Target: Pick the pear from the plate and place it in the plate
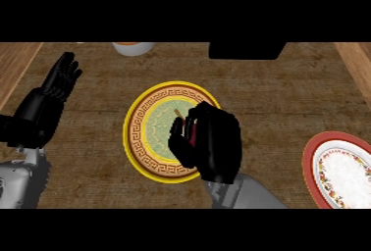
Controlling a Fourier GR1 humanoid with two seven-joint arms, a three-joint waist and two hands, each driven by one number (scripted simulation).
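Two plates lie on the brown counter (290,83): a yellow-rimmed plate (141,120) at the frame's centre and a red-rimmed plate (313,152) at the right edge. The right hand (210,142) sits over the yellow-rimmed plate, fingers curled round the pear (194,131), of which only a reddish sliver and stem show. The left hand (54,90) rests open at upper left, fingers up.

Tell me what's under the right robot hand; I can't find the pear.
The right robot hand curls over the yellow-rimmed plate. A reddish patch and a thin stem show; the rest is covered.
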